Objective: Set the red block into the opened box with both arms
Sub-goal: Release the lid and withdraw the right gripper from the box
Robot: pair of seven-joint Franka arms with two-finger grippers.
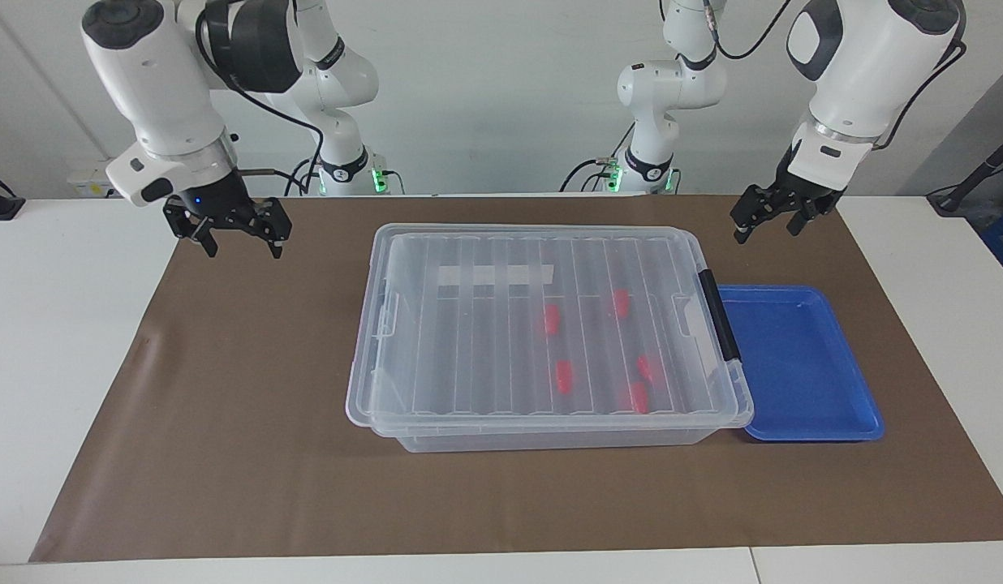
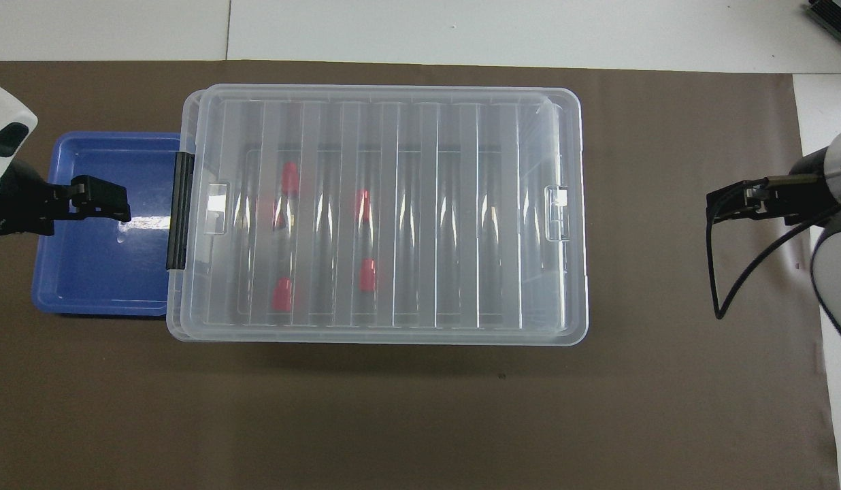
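Red blocks (image 1: pixel 557 375) sealed inside the lidded box (image 1: pixel 542 243), right gripper (image 1: pixel 235 235) upper left and left gripper (image 1: pixel 768 217) upper right hang wide open, task apparently complete.

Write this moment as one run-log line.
box: lid on | red blocks: inside | left gripper: open, empty | right gripper: open, empty
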